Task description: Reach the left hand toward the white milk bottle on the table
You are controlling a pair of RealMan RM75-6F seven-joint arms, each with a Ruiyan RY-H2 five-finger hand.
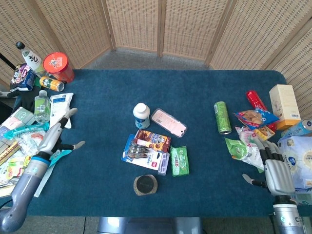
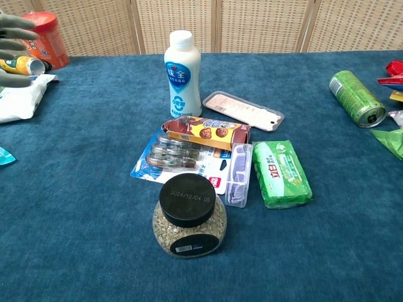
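Grey left hand sits at left of frame, over the table edge by the snack packets, fingers spread wide, empty. Milk bottle stands upright at frame centre, well apart. Reach barely begun; most of the crossing remains.

left hand: raised, fingers spread, empty | right hand: low, fingers extended, empty
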